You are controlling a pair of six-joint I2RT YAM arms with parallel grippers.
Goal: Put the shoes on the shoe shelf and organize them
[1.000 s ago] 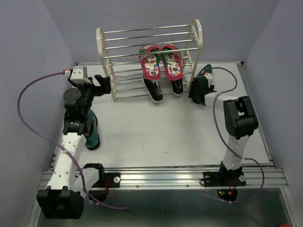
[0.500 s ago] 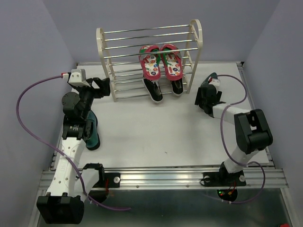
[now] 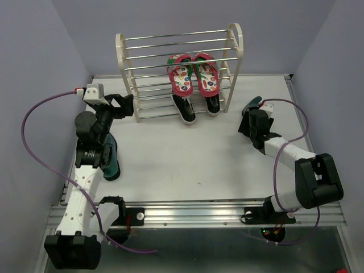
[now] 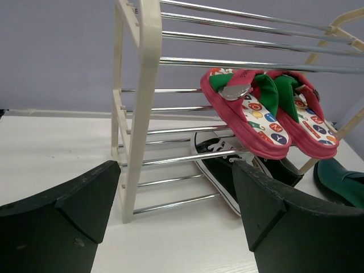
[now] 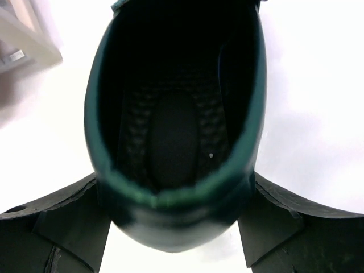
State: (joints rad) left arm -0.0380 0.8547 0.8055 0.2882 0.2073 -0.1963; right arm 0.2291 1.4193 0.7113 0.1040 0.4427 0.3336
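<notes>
Setting: a white table (image 3: pixel 182 153) boxed in by pale lavender walls (image 3: pixel 34 57), with both arm bases at its near edge.
Shoe shelf (image 3: pixel 123 54): stands at the back centre of the table; cream arched side panels, several tiers of shiny metal rods.
Shelf, middle tier: the pair of flip-flops (image 3: pixel 182 75) lies side by side toward the right half, red and green straps up, dotted footbeds showing, tilted down toward the front.
Shelf, low tier: the pair of black sneakers (image 3: pixel 185 109) sits directly under the flip-flops, with heels poking out past the front rods.
Shelf, other tiers: bare rods, as does the whole left half.
Held teal shoe (image 5: pixel 170 131): off the shelf, to the right of its right panel; whether it touches the table cannot be told.
Right gripper (image 3: pixel 250 115): clenched on the heel of the held teal shoe; the wrist view looks straight into the shoe's dark opening, a finger on each side.
Loose teal shoe (image 3: pixel 111 162): on the table at the left, close against the left arm, well apart from the shelf.
Left gripper (image 3: pixel 124 103): released, fingers spread wide and holding nothing, just beside the shelf's left panel and facing it.
</notes>
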